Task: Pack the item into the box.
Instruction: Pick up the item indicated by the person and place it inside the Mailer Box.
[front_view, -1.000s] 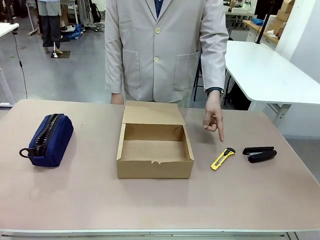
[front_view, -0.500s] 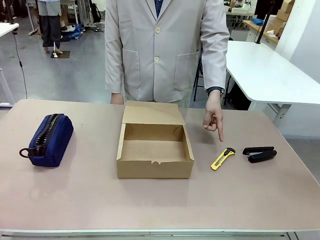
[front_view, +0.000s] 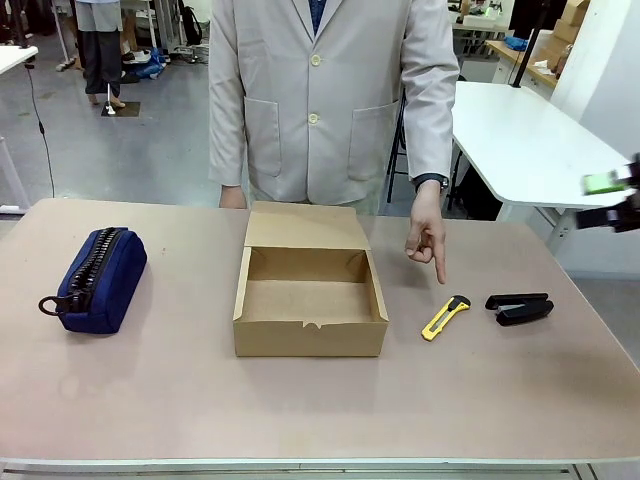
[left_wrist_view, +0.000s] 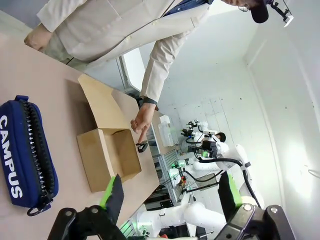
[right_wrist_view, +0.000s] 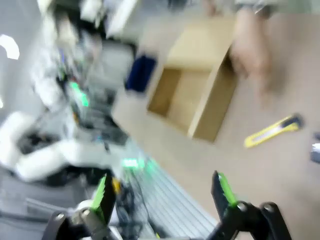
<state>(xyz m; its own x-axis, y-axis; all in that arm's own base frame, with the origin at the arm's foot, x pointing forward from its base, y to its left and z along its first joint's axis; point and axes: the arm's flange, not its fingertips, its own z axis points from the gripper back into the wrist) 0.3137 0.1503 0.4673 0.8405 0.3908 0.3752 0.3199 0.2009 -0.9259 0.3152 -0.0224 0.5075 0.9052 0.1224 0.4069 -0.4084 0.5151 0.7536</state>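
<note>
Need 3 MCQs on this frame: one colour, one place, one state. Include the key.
1. The pouch is: A. navy B. red C. grey
2. The knife lies: A. in the box B. between box and stapler C. on the pouch
3. The box is: A. shut B. open C. taped shut

Key:
1 A, its fabric is dark blue.
2 B, it lies right of the box and left of the stapler, where the person's hand points.
3 B, the flap is folded back and the bare inside shows.
</note>
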